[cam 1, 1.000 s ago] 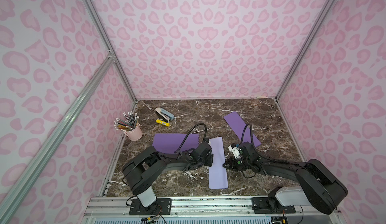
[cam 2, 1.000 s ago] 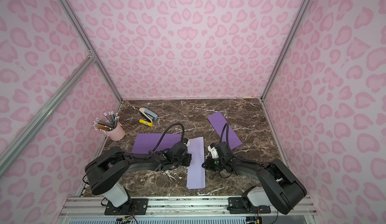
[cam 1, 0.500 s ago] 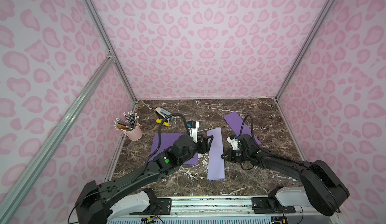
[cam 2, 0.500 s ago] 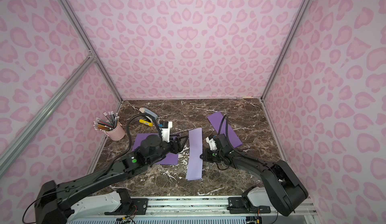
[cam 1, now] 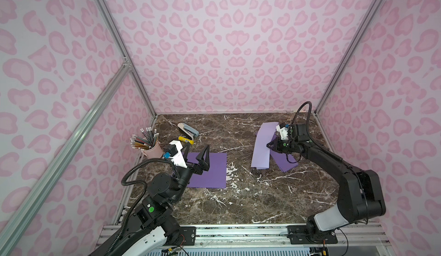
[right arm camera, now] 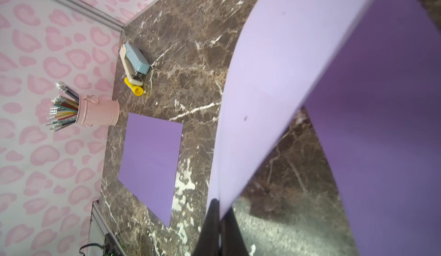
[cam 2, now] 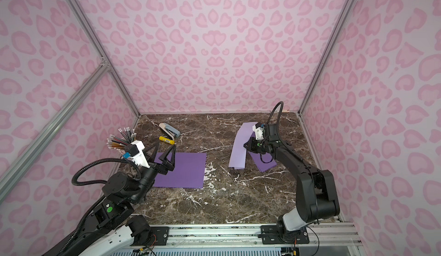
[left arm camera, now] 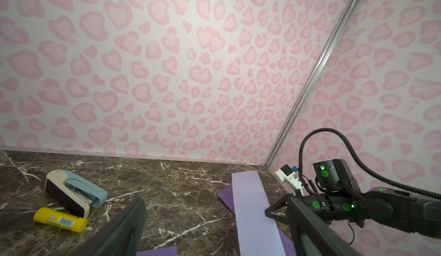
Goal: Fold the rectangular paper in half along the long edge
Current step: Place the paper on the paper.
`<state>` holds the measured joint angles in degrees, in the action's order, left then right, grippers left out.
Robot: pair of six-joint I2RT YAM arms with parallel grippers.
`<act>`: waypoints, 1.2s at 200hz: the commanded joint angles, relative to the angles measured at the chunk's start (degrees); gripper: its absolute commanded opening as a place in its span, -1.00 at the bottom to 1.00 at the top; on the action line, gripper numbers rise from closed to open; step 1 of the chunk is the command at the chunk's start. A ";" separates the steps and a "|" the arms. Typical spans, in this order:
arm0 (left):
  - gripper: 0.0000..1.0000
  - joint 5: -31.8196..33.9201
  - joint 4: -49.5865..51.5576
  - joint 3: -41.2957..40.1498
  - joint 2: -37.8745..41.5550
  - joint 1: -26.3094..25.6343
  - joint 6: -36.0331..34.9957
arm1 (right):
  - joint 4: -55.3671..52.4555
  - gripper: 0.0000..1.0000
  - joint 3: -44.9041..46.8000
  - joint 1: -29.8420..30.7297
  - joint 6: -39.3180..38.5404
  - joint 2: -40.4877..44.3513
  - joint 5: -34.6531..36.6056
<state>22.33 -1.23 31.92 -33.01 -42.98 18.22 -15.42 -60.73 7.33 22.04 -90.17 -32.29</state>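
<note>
Right pincer (cam 1: 268,145) clamped on the pale lilac folded paper strip (cam 1: 261,147) at the far right of the dark marble-patterned table (cam 1: 238,202). The left pincer (cam 1: 196,151) stands wide open and holds nothing.

The strip runs near to far, and part of it lies over a darker purple folded sheet (cam 1: 284,161). It is held only by a thin bite on one long edge, and in the right wrist view it bows up off the table. If it is let go while bowed, the halves could spring apart and the fold loosen. How sharp the crease is I cannot tell from here. Dragging the strip could pull the darker sheet askew or make the paper slip out of the bite. The left pincer hovers over a flat dark purple rectangular sheet (cam 1: 214,171) at the near left, and a careless descent would scuff or shift it.
</note>
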 commanded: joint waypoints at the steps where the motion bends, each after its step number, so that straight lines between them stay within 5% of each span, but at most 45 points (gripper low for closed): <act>1: 0.96 -6.21 -3.75 -0.96 -3.15 2.77 -2.36 | -4.07 -1.00 -4.24 -1.57 -4.08 -4.88 -0.93; 106: 0.93 -37.76 -24.52 -13.32 -16.16 30.62 8.88 | -6.05 -1.00 -16.39 -7.07 -6.88 -24.64 -0.24; 150: 0.89 -38.43 -22.02 -11.68 -22.06 30.92 6.58 | -7.63 -1.00 -16.79 -8.23 -5.34 -26.76 5.33; 169: 0.85 -37.44 -21.09 -12.21 -21.72 30.85 6.47 | -9.00 -0.59 -16.12 -8.54 -4.12 -25.47 12.95; 196: 0.82 -36.91 -21.93 -12.65 -22.83 30.94 6.95 | -9.91 -0.37 -14.86 -8.35 -3.33 -19.22 15.98; 240: 0.75 -35.52 -19.43 -11.04 -24.99 30.91 7.79 | -13.96 -0.20 -16.80 3.40 -3.86 -9.80 25.56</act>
<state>-14.57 -20.82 19.84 -57.89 -12.10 25.52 -26.48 -76.14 4.16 18.20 -102.50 -13.02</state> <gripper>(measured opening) 0.873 0.400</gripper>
